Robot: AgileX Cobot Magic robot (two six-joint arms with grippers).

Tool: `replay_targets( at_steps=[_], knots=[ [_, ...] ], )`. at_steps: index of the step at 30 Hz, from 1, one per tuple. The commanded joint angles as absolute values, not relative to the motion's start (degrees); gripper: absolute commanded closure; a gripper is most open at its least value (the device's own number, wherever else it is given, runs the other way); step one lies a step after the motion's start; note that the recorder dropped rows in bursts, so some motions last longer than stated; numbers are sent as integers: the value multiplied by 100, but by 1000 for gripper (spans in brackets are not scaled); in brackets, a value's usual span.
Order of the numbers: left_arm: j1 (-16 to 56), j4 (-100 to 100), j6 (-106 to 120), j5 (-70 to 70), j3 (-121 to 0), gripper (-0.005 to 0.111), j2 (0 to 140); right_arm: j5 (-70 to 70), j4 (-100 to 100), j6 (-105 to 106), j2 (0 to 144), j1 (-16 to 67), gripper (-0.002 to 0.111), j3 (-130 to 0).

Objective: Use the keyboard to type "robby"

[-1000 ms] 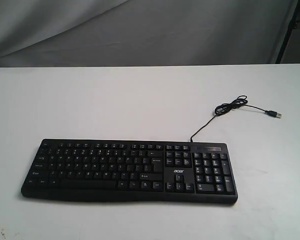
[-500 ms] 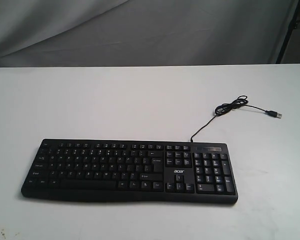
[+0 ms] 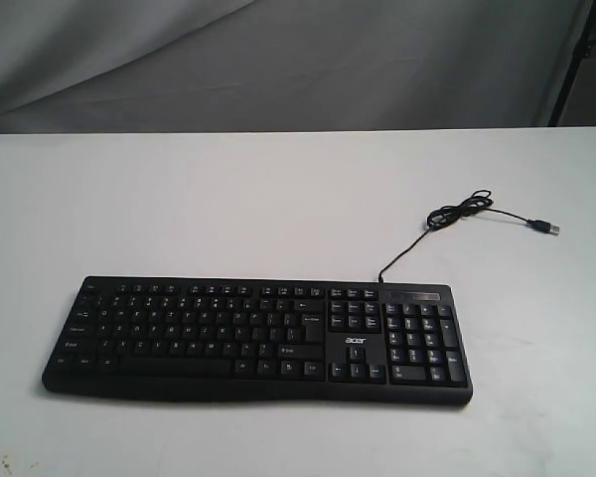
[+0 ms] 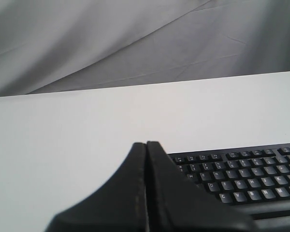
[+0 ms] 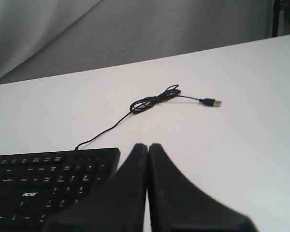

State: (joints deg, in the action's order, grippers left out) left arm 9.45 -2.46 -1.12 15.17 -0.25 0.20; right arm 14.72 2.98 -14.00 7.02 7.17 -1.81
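white surface [image 3: 228, 199] carries everything. keyboard [image 3: 209, 333]: black, flat, toward the near edge in the exterior view, number pad at its right end, acer logo [image 3: 355, 341] beside the pad. left gripper [image 4: 146, 145]: fingers pressed together, empty, by the keyboard's left end. right gripper [image 5: 148, 146]: fingers pressed together, empty, by the number-pad end. cable [image 3: 459, 209] leaves the keyboard's back edge, loosely coiled; usb plug [image 3: 548, 228] lies loose on the surface.
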Motion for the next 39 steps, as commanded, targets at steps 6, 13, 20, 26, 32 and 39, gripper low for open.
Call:
replay_targets(
  at_steps=[6, 13, 20, 26, 32, 39],
  knots=[
    [982, -274, -128, 1476, 0, 107, 0, 1950, 210, -921, 149, 653, 108, 0],
    [982, -274, -128, 1476, 0, 107, 0, 1950, 210, -921, 149, 653, 108, 0],
    [982, -274, -128, 1476, 0, 107, 0, 1950, 210, -921, 149, 653, 108, 0],
    [982, -274, -128, 1476, 0, 107, 0, 1950, 210, -921, 149, 653, 108, 0],
    [982, -274, -128, 1476, 0, 107, 0, 1951, 210, -934, 145, 653, 108, 0],
    [982, -274, -128, 1476, 0, 107, 0, 1951, 210, -934, 145, 653, 108, 0]
  ],
)
